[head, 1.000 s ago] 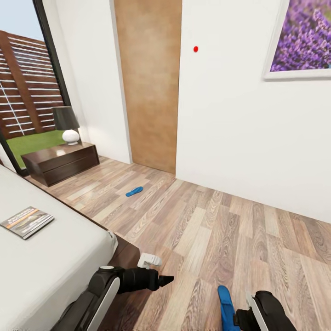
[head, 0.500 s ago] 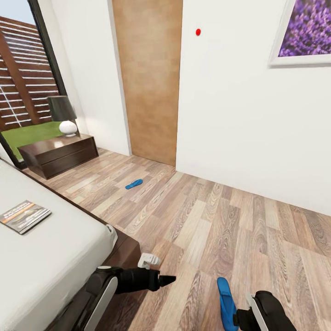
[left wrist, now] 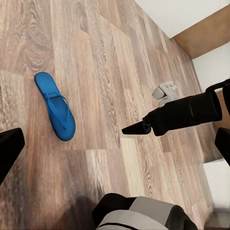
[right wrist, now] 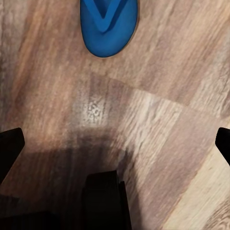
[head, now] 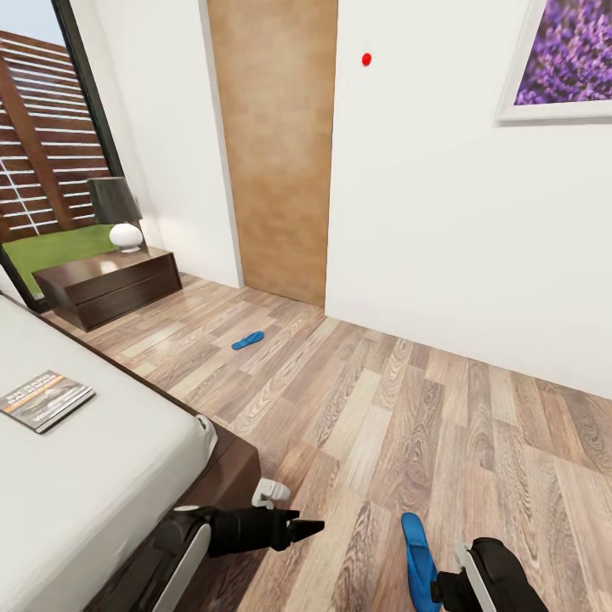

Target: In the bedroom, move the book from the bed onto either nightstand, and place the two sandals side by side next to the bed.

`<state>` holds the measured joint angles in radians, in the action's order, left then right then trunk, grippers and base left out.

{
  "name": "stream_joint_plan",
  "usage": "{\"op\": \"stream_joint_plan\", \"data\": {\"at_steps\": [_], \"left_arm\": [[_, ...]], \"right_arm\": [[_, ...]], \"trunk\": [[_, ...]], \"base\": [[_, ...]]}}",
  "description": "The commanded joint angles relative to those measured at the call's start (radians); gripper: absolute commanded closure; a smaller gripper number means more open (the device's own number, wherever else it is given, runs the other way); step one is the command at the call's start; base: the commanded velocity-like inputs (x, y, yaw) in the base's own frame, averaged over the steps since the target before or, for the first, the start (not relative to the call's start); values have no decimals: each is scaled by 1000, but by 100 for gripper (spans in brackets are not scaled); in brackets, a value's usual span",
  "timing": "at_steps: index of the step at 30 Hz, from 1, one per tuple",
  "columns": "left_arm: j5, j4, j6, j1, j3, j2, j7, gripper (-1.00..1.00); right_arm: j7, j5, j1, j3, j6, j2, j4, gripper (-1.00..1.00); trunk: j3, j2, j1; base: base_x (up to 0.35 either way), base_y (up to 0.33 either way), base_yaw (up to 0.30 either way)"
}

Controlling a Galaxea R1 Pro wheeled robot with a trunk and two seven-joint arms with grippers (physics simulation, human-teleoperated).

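The book [head: 47,399] lies flat on the pale mattress of the bed [head: 110,476] at the left. A dark nightstand [head: 110,285] stands by the window. One blue sandal [head: 247,340] lies on the floor near the door. The other sandal [head: 416,548] lies close in front of me, also in the left wrist view [left wrist: 55,106] and the right wrist view [right wrist: 109,26]. My right gripper [left wrist: 125,130] points at its toe end, a short gap away, with its fingers [right wrist: 9,143] wide apart and empty. My left gripper [head: 314,528] hovers open off the bed's corner, holding nothing.
A lamp [head: 119,217] with a white base stands on the nightstand. A wooden door panel [head: 272,153] and a white wall with a purple picture [head: 565,59] close the far side. Plank floor [head: 408,408] stretches between the bed and the wall.
The camera shifted over the first half second, moving the whole picture. Since then my left gripper has sunk slightly. The sandals and the book have stayed put.
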<state>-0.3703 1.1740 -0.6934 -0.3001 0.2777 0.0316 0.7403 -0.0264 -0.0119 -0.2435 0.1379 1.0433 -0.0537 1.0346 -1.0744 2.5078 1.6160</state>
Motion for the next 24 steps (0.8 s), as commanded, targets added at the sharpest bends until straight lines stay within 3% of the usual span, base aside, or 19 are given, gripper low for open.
{"op": "stream_joint_plan", "data": {"at_steps": [1, 11, 24], "left_arm": [[-7, -2, -1, -1, 1, 0, -1, -100], [-7, -5, 10, -1, 3, -2, -1, -100], [-5, -5, 10, -1, 3, -2, -1, -100]], "right_arm": [[-3, -2, 0, 0, 4, 0, 1, -100], [-3, -2, 0, 0, 4, 0, 1, -100], [-3, -2, 0, 0, 4, 0, 1, -100]], "trunk": [[-1, 0, 0], [-1, 0, 0], [-51, 3, 6]], "base": [[0, 0, 0], [0, 0, 0], [0, 0, 0]]}}
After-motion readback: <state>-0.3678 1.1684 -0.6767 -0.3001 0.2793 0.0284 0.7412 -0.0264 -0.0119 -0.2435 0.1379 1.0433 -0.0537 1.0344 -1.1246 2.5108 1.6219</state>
